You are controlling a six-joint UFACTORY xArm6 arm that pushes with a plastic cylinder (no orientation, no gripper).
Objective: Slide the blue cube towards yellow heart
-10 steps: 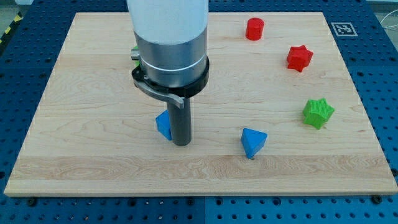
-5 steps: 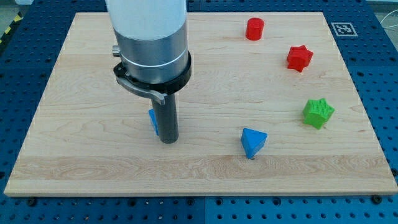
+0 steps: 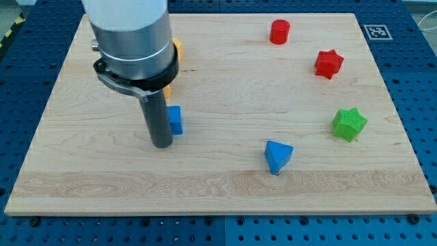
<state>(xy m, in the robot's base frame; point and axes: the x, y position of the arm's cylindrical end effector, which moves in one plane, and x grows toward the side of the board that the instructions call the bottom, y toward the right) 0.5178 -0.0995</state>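
The blue cube point(image 3: 175, 119) lies left of the board's middle, partly hidden by my rod. My tip point(image 3: 161, 143) rests on the board just left of and below the cube, touching or nearly touching it. Only a sliver of a yellow block point(image 3: 177, 52), likely the yellow heart, shows above the cube, mostly hidden behind the arm's body; its shape cannot be made out.
A blue triangular block point(image 3: 277, 156) lies at the lower middle. A green star point(image 3: 349, 124) is at the right, a red star point(image 3: 328, 63) above it, and a red cylinder point(image 3: 279, 31) near the top edge. A marker tag point(image 3: 375, 31) sits at the board's top right corner.
My rod and arm have moved left and slightly up. The blue cube moved up and a little left with it, and now shows on the rod's right side. The yellow sliver has come into view.
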